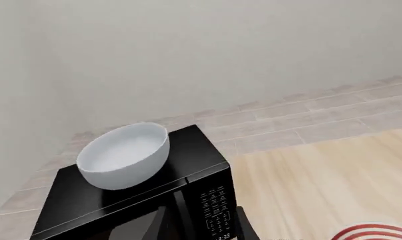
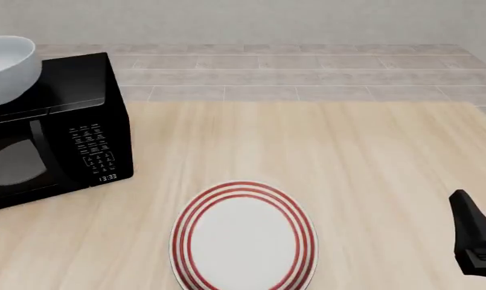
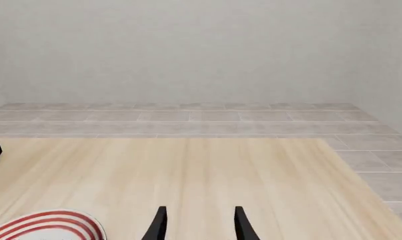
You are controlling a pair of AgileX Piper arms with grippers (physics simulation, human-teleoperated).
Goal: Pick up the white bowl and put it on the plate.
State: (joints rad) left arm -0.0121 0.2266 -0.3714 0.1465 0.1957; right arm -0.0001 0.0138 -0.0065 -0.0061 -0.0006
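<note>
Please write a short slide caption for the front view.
White bowl sits atop a black microwave; red-ringed plate waits on the wooden table.

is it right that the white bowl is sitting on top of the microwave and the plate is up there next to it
Not quite. The white bowl does sit on top of the microwave, but the plate is not up there. The front view shows it lying flat on the table, nearer the arms and to the microwave's right.

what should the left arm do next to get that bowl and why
Probably move the left gripper up and forward toward the white bowl. The bowl sits on top of the black microwave, untouched. The plate lies bare on the table, and the right gripper hangs open on the far side from the bowl.
</note>
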